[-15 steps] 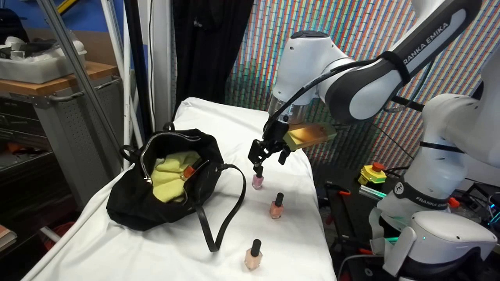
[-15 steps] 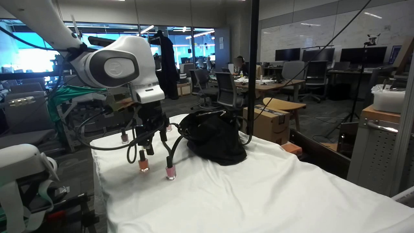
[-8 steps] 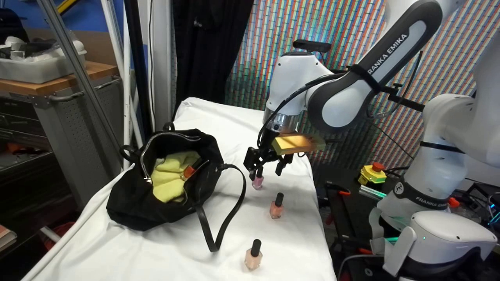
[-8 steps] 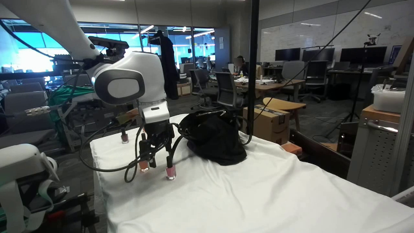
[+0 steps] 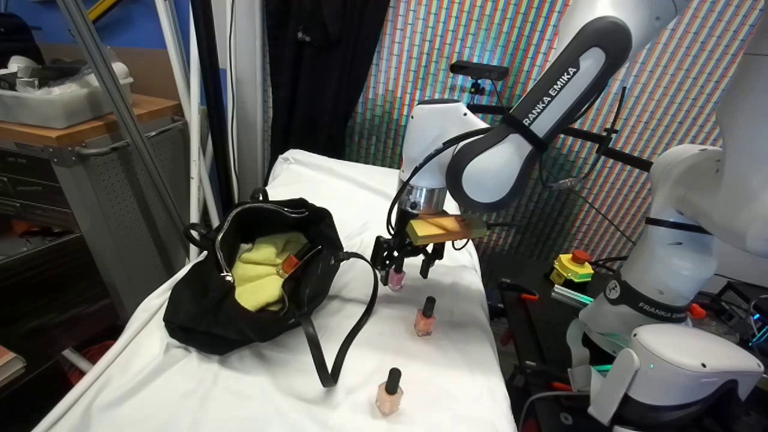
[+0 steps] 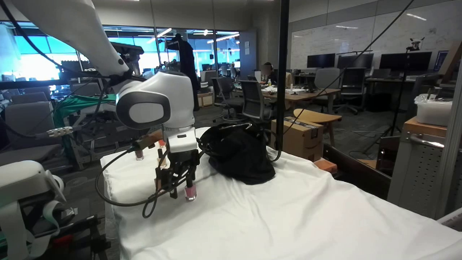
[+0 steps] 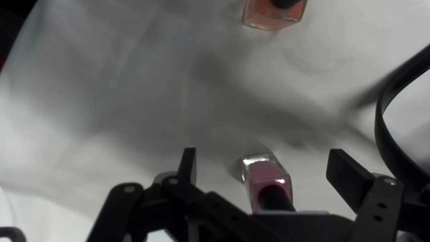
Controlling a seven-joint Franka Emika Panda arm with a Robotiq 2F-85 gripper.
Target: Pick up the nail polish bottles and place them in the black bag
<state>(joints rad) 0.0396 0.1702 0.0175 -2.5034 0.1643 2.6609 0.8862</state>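
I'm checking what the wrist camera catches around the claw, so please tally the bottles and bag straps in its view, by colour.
Pink bottle: 1
Orange bottle, cut off at the picture's top: 1
Black bag strap: 1
Total: 3

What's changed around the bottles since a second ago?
The gripper has come down toward the pink bottle, which shows between its open jaws in the wrist view. Nothing was taken hold of or let go. That bottle, the orange bottle, the pale bottle and the black bag stayed put.
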